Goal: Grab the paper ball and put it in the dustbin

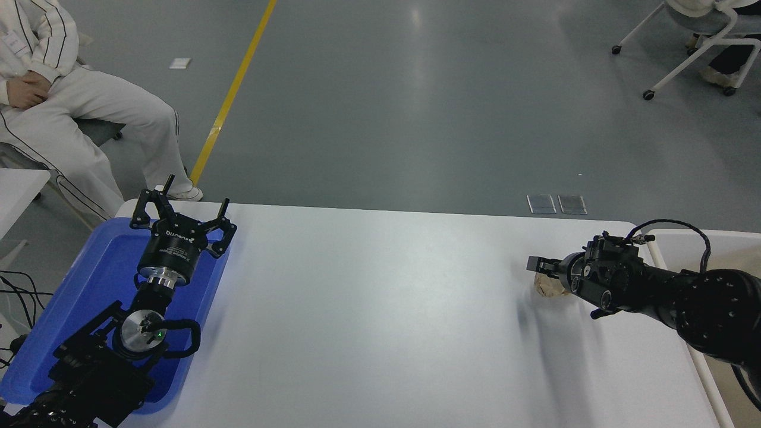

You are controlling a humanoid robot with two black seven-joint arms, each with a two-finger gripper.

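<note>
The paper ball, a tan crumpled wad, lies on the white table near its right side, and the right gripper hides much of it. My right gripper reaches in from the right edge, low over the ball and right against its far side. I cannot see whether it grips the ball. The dustbin shows its white rim and cream inner wall at the right edge, partly behind the right arm. My left gripper is parked open above the blue tray at the lower left.
A shallow blue tray sits on the table's left end under the left arm. A person in white clothes sits at the far left. A wheeled chair stands at the far right on the grey floor.
</note>
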